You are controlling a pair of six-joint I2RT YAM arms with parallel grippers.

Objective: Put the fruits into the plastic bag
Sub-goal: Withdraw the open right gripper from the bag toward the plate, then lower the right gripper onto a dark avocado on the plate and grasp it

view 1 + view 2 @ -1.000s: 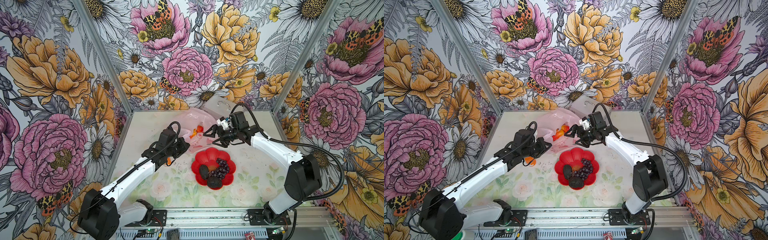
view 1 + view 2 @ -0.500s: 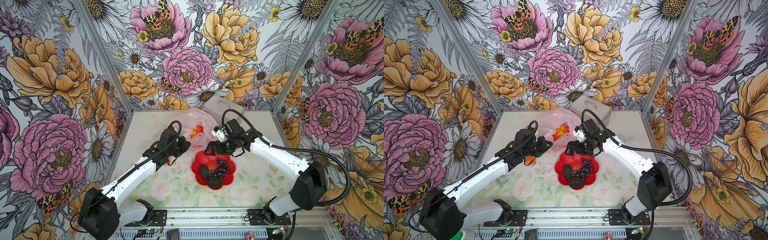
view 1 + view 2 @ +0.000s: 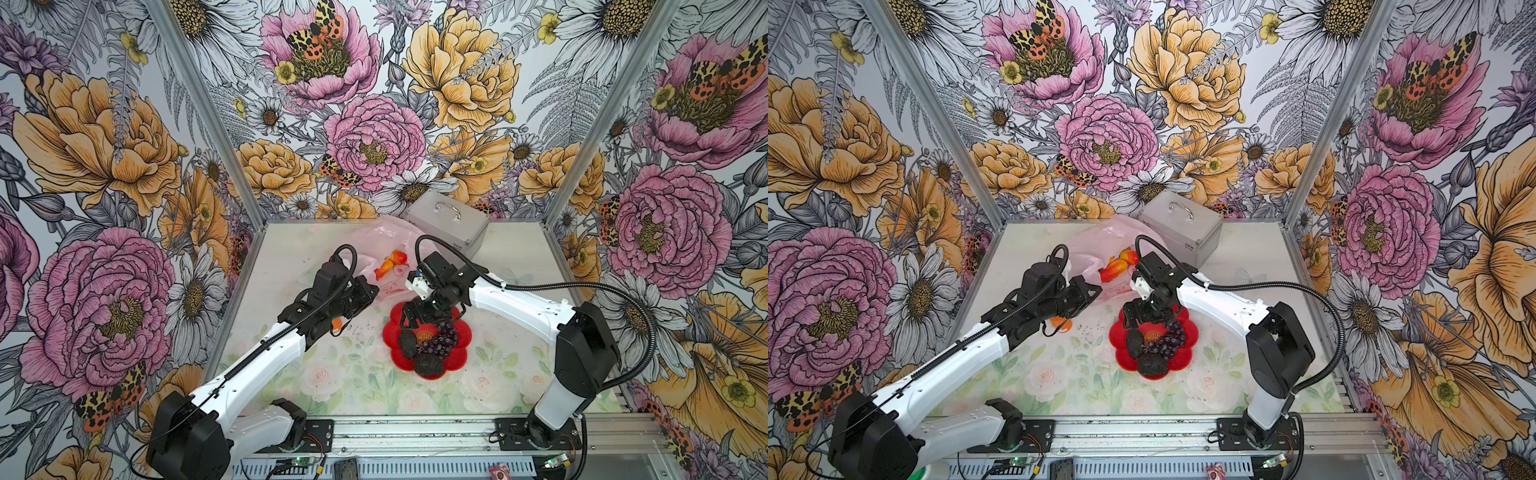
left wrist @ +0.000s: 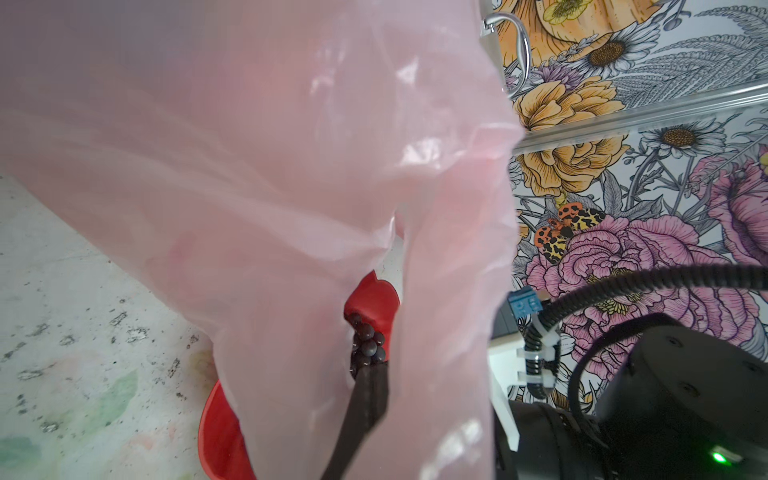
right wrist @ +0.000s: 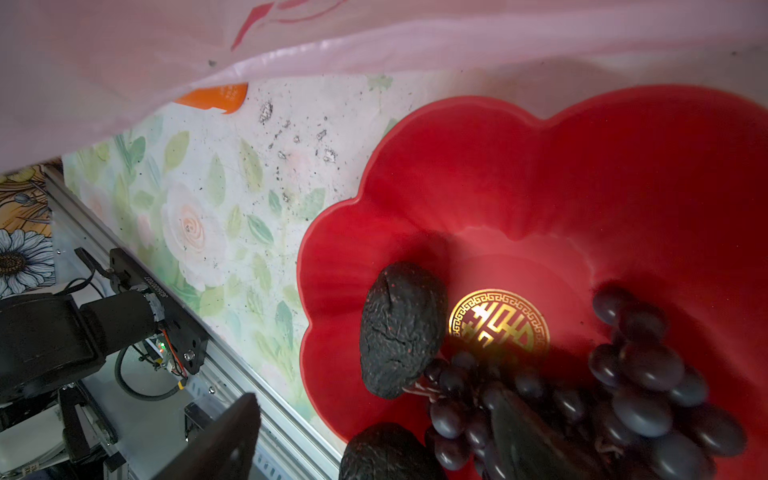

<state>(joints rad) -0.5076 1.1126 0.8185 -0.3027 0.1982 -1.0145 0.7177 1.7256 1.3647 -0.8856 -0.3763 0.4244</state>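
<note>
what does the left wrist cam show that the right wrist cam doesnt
Only the left wrist view: the metal case's handle and the right arm. Only the right wrist view: two black avocados, the gold emblem on the plate, and an orange object partly hidden by the bag's edge. Both: the pink plastic bag up close, the red plate and the dark grapes on it.
</note>
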